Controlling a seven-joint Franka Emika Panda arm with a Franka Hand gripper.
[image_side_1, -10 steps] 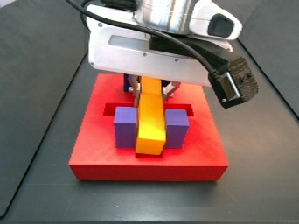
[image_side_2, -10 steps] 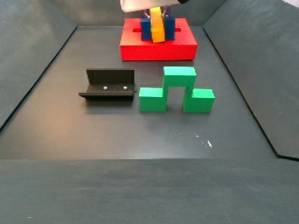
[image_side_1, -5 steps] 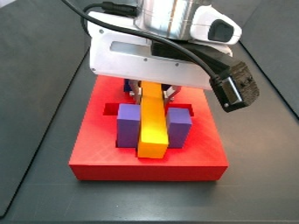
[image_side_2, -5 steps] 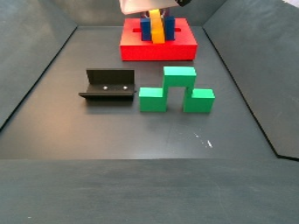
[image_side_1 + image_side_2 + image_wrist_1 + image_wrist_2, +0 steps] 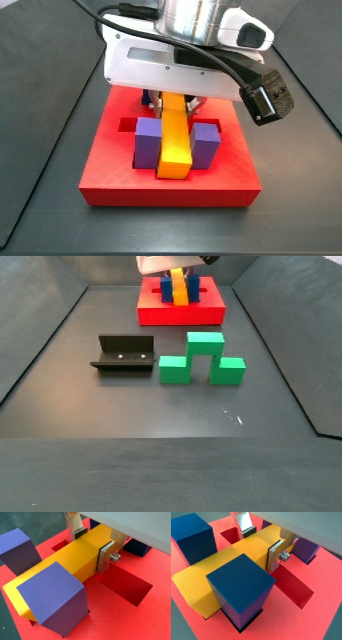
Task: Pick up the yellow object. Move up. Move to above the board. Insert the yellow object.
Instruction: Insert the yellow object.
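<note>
Pincer [image 5: 90, 543] over the board [image 5: 120, 185], pinching the yellow object [image 5: 67, 564] near its middle, silver fingers [image 5: 105, 556] flat on its long side faces. The bar lies between the upright blue and purple blocks [image 5: 148, 143], tilted, far end low. Judged rigid, light, smooth-sided: hold across the narrow width. Versus 1.0 s ago: bar looks slightly lower between the blocks; fixture [image 5: 123, 354] and green blocks [image 5: 201, 359] unchanged.
</note>
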